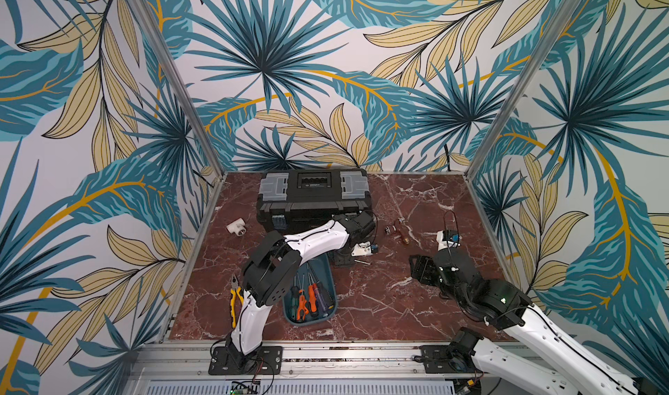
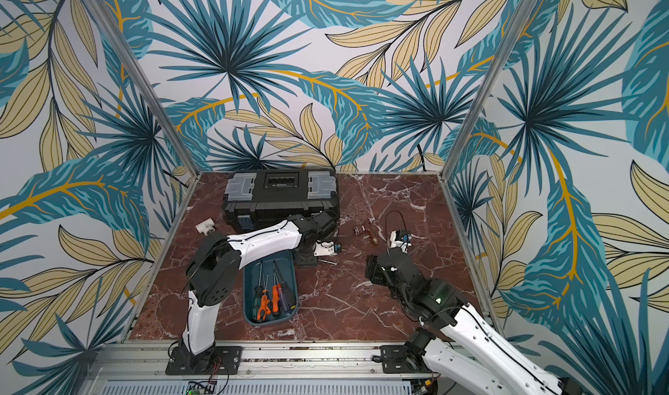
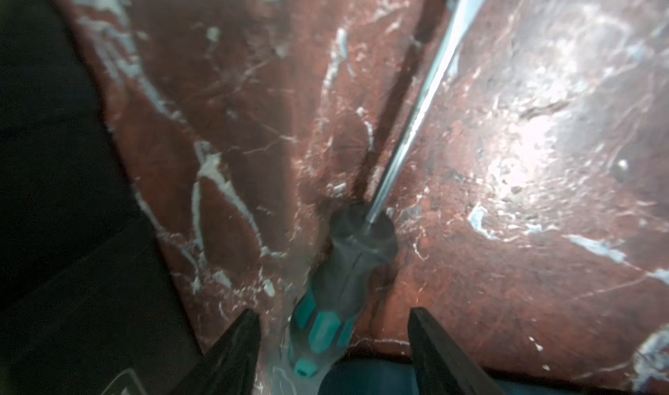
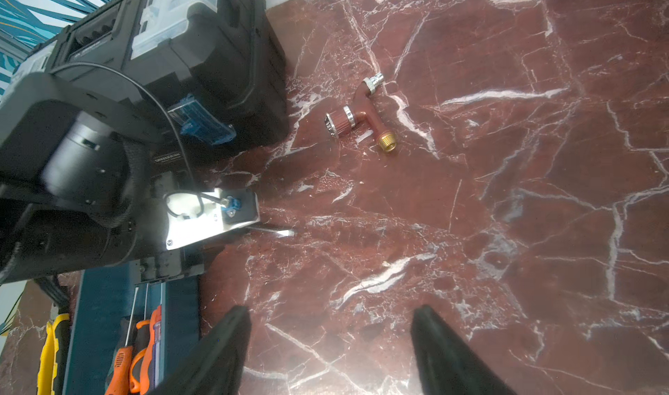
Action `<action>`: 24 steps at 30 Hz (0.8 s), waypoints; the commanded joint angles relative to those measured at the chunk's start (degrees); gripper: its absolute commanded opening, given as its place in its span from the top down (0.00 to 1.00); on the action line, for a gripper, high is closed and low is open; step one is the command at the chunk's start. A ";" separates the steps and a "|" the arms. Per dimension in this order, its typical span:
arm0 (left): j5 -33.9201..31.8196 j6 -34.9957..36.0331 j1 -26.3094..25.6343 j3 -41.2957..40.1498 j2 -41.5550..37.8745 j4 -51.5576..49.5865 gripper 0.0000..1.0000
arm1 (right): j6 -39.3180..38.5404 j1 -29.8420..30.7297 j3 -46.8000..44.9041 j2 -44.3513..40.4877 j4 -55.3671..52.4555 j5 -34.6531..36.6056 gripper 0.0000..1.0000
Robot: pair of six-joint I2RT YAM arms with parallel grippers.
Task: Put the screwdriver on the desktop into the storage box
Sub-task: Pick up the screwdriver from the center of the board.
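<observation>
**A:** Where is our screwdriver [image 3: 356,252]?

**B:** Flat on the bench [image 4: 470,194], not in the storage box [image 1: 310,321]. In a top view it lies at about one o'clock from the box's middle, just past the far rim. Its shaft runs toward three o'clock, and the black toolbox [image 1: 313,201] is close by at twelve.

**A:** And our left claw [image 3: 331,313]?

**B:** It is open, with the jaws astride the grey-and-teal handle and a gap showing on both sides, so we grip nothing yet. Our right claw [image 4: 331,311] is open too. It is over bare bench at three o'clock from the box, well apart from the work.

**A:** So the step in hand is the grasp. How do we do it well?

**B:** We think we should centre first. The handle looks nearer one jaw, and an uneven close would probably roll it. Then we go low, tips almost on the bench, so the round handle cannot slip up and out as we close.

**A:** We take the handle, not the shaft?

**B:** Yes, the thick part of the handle. The shaft is thin and looks slick.

**A:** What are the risks?

**B:** The handle's butt seems to sit right by the box rim, and the toolbox crowds our wrist. We would lift straight up, swing toward seven o'clock, and lay it lengthwise beside the other screwdrivers [image 1: 311,297] in the box.
</observation>
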 commanded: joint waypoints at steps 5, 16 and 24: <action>0.99 2.84 0.45 4.06 3.31 -0.20 0.43 | -0.98 -0.07 1.00 0.45 -1.91 1.68 0.24; -1.36 3.42 -2.18 6.90 3.03 0.74 0.89 | -1.65 -0.14 1.82 0.25 -2.82 2.54 0.24; -5.52 -0.79 -8.16 6.37 -5.30 5.80 1.00 | -1.00 -0.06 1.12 -1.17 -3.19 3.28 0.24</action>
